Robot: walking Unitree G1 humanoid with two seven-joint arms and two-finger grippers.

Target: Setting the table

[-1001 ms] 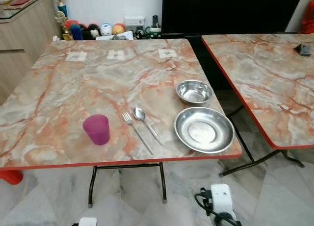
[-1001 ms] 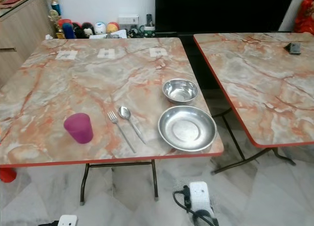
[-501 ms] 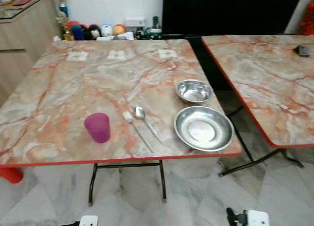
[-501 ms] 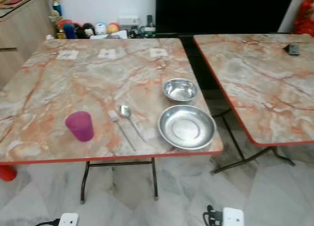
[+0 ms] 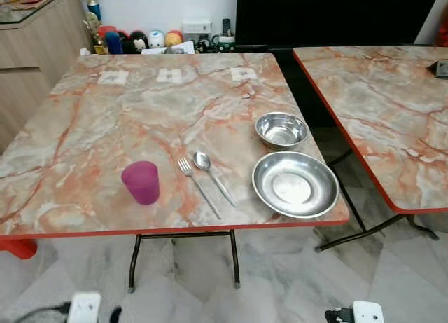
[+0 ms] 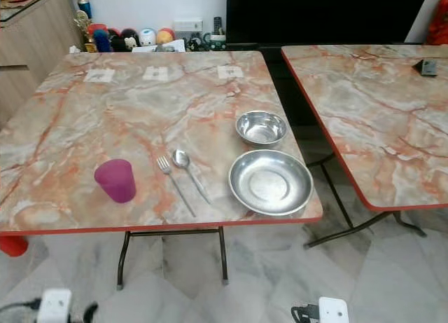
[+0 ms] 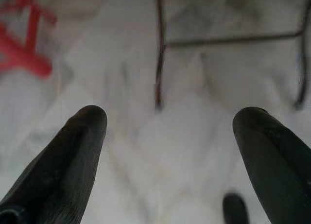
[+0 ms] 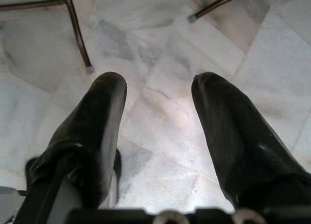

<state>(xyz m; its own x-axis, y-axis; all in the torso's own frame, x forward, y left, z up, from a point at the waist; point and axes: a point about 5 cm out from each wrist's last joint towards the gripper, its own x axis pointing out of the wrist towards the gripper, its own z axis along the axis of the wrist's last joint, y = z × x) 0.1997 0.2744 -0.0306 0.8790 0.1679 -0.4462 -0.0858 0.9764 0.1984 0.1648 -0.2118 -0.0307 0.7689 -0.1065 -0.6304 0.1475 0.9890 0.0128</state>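
Left end effector (image 7: 167, 119): released, fingers spread wide, hanging low over the pale marble floor (image 7: 146, 161); dark legs of the surface and a blurred red object lay ahead of it.

Right end effector (image 8: 158, 90): released, fingers apart, nothing between them, pointing down at the floor near a leg of the surface (image 8: 77, 34).

Surface (image 5: 126, 120): marble-patterned top with a red edge, on dark folding legs. Items on it:
- Purple cup (image 5: 141, 182), upright, near the front edge, left of the cutlery and apart from it.
- Fork (image 5: 198, 187) and spoon (image 5: 213, 177), lying side by side, close together, handles angled toward the near right.
- Large steel plate (image 5: 295, 183), at the near right corner, just right of the spoon.
- Small steel bowl (image 5: 281, 129), directly behind the plate, close to it.
- Three white labels (image 5: 170, 76) in a row along the far edge.

Second surface (image 5: 392, 113): same pattern, to the right, across a gap; a small dark object (image 5: 440, 68) sat on its far right.

Background: wooden cabinet (image 5: 35, 50) at the far left; small toys (image 5: 140, 40) lined along the wall.
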